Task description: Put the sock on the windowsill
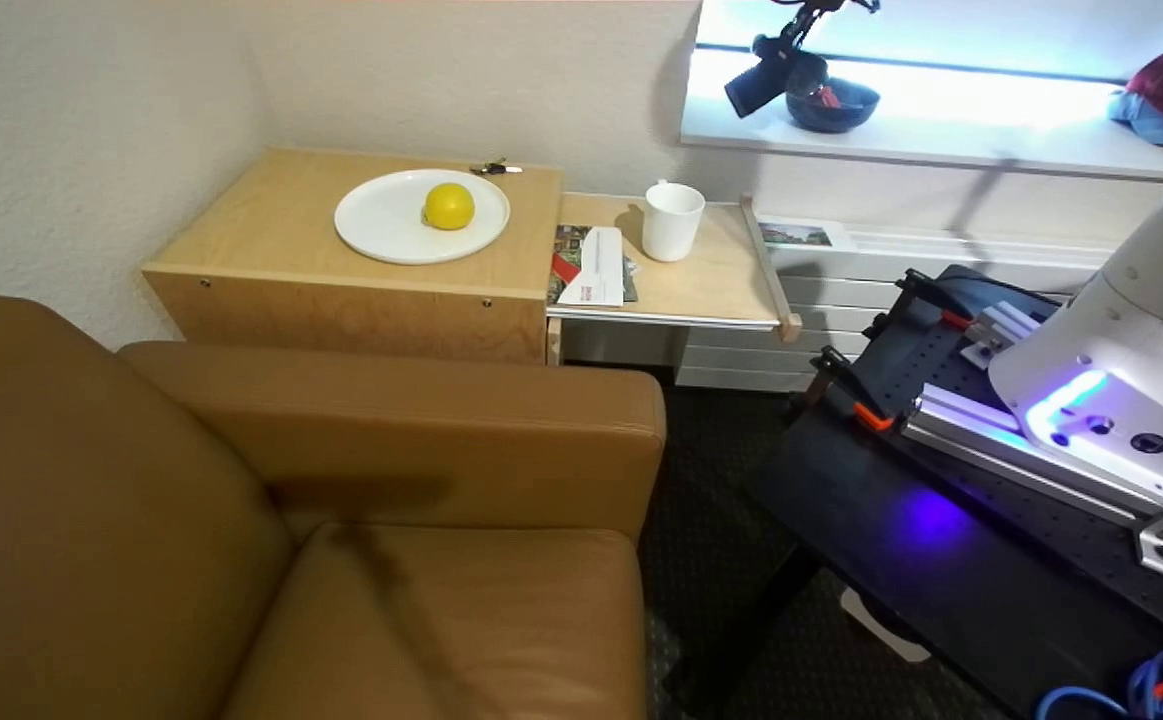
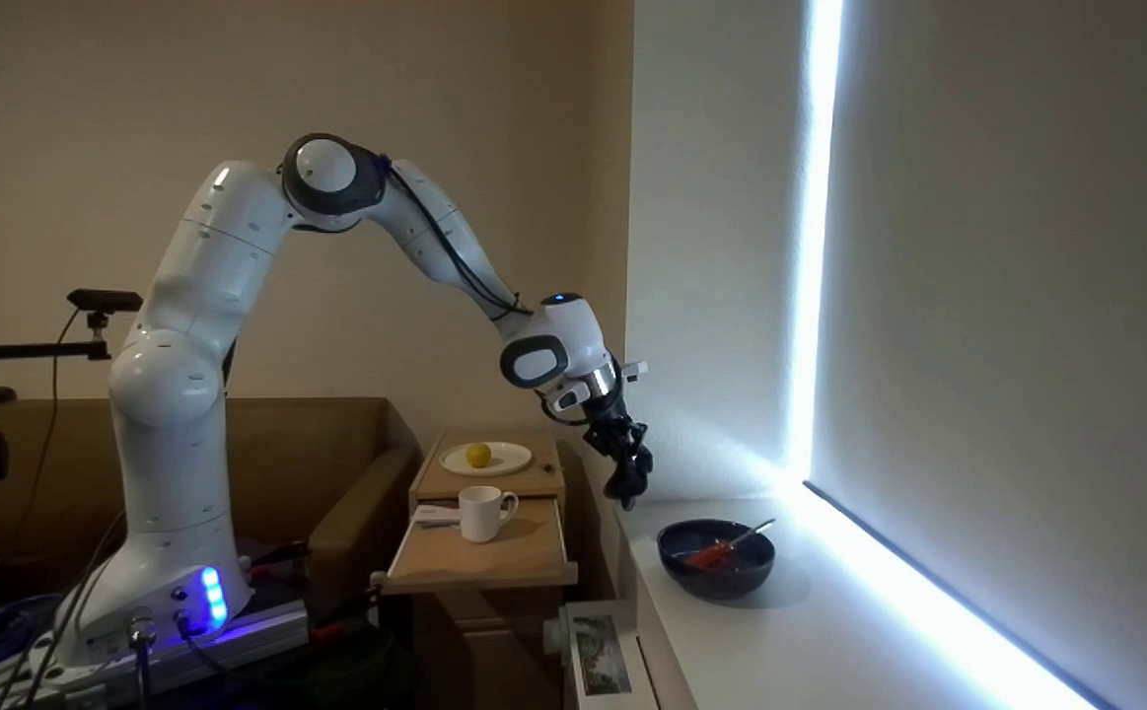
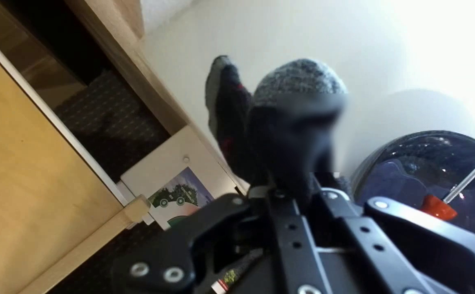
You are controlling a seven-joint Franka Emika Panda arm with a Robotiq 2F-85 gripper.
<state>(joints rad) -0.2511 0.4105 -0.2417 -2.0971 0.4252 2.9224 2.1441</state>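
While the two jaws of the gripper [image 3: 302, 196] stand nearly together, the gap between them is filled by the sock [image 3: 274, 126], so the gripper is clamped on that cloth. I count one gripper and one sock, the latter dark, grey at its two visible ends, with small touches of red. One windowsill [image 2: 790, 651] carries one dark bowl [image 2: 716, 585], in which lies one screwdriver [image 2: 709, 555], its red handle low and its shaft slanting up to the rim. Away from these are one white mug [image 1: 671, 235] on one pull-out shelf [image 1: 726, 290], and one round yellow object [image 1: 449, 206] on one white plate [image 1: 373, 227], set upon a wooden cabinet [image 1: 271, 210]. As to the sock's place, it sticks out past the ends of the jaws in two lobes; in both exterior views it shows below the gripper, and in the wrist view the bowl lies to the right of it. Whether its lowest part clears the windowsill is hard to judge from these angles.
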